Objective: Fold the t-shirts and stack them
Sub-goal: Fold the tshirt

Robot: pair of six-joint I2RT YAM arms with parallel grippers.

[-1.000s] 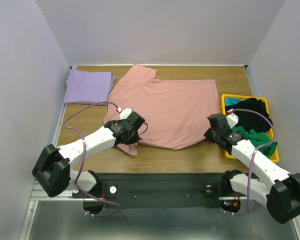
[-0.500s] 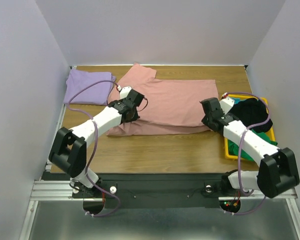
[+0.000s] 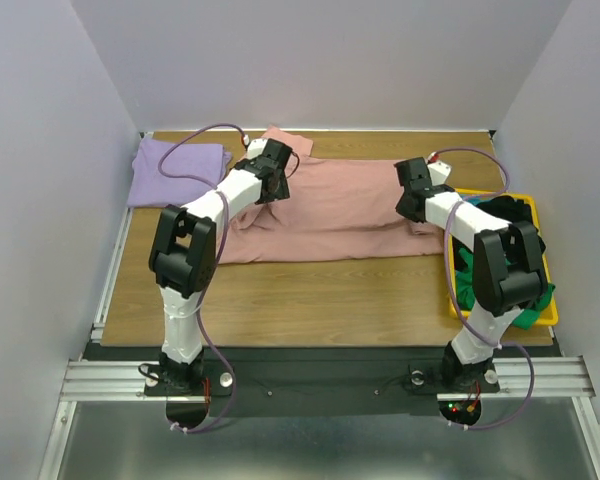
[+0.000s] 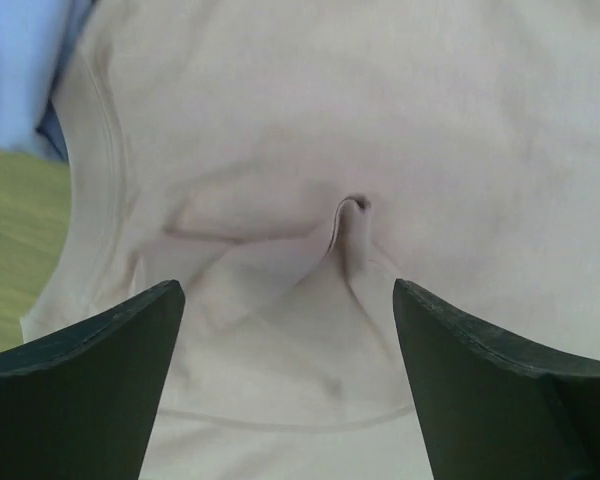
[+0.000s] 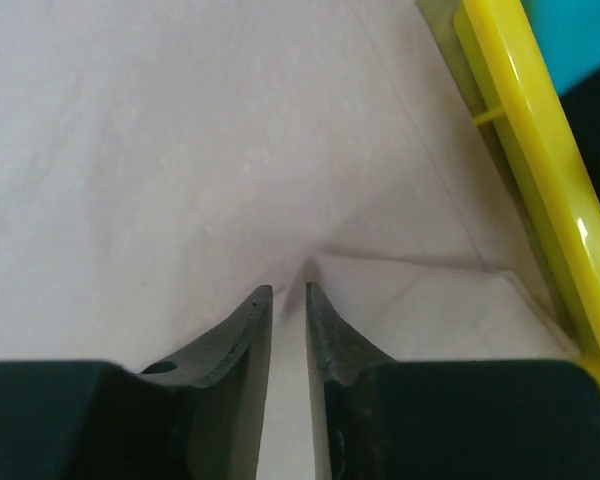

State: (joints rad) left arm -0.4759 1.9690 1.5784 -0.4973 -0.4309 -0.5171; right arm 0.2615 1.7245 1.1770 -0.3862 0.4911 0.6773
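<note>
A dusty pink t-shirt (image 3: 330,212) lies folded in half across the far middle of the table, and it fills both wrist views (image 4: 310,120) (image 5: 180,130). A folded lavender t-shirt (image 3: 175,172) lies at the far left. My left gripper (image 3: 276,170) (image 4: 288,290) hovers over the pink shirt's far left part with its jaws wide open and nothing between them; a small raised crease stands just ahead. My right gripper (image 3: 412,192) (image 5: 288,290) is low over the shirt's far right edge, jaws a narrow slit apart, a small ridge of cloth at their tips.
A yellow bin (image 3: 480,192) (image 5: 520,130) stands at the right edge, close beside my right gripper, holding black (image 3: 505,215), green (image 3: 470,282) and teal (image 5: 580,30) t-shirts. Walls close in the table on the left, right and far sides. Bare wood (image 3: 310,295) shows in front.
Both arms swept from the near side to the far side, carrying the pink shirt's near edge over and folding it in half. The left jaws then opened wide; the right jaws parted slightly.
</note>
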